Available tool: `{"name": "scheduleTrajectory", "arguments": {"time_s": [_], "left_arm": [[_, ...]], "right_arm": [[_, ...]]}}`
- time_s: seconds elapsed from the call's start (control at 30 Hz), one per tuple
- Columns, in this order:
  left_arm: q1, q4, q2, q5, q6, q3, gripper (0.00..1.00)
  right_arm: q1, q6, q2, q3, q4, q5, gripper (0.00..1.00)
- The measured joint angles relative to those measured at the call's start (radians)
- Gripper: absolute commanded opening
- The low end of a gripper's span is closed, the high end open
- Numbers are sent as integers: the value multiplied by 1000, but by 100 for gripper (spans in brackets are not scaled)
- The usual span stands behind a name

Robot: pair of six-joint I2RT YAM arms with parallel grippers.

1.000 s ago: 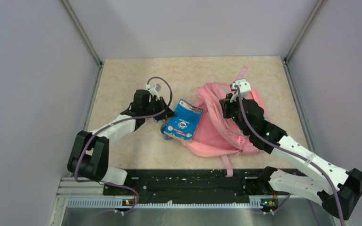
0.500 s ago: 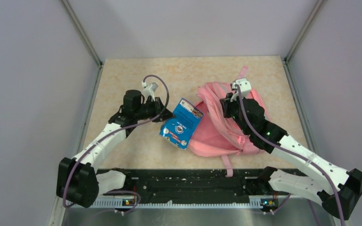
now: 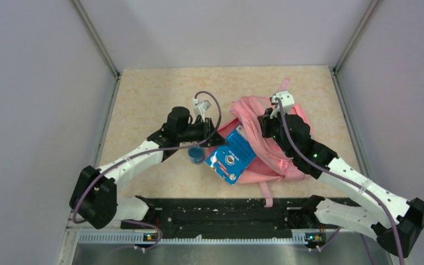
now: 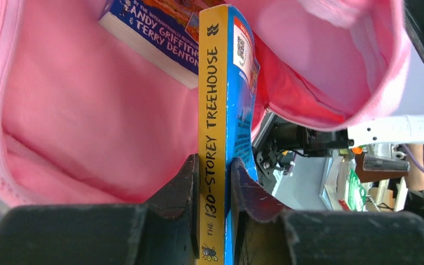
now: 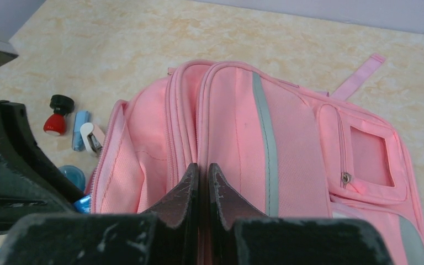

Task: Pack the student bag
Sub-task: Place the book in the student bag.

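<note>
Treehouse paperback [image 4: 212,83] pinched in left claw [image 4: 214,165] pokes into student bag [image 5: 287,138], right claw [image 5: 203,171] clamping its rim; probably wants shoving deeper next.

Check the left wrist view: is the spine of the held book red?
No, the book in the left pincer shows a yellow spine.

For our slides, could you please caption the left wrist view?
Left gripper holds a yellow-spined book at the open student bag, another book already inside.
</note>
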Motion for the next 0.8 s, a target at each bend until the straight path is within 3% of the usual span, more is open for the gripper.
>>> {"name": "scheduleTrajectory", "arguments": {"time_s": [0.23, 0.63, 0.67, 0.8], "left_arm": [[-16, 174, 204, -27, -92, 24, 0], [-110, 222, 477, -219, -124, 233, 0], [-121, 232, 492, -238, -124, 247, 4], [-151, 268, 525, -321, -119, 261, 44]], "right_arm": [[0, 2, 0, 3, -8, -9, 0], [0, 6, 13, 3, -6, -6, 0], [0, 7, 15, 3, -5, -3, 0], [0, 7, 25, 3, 0, 3, 0]]}}
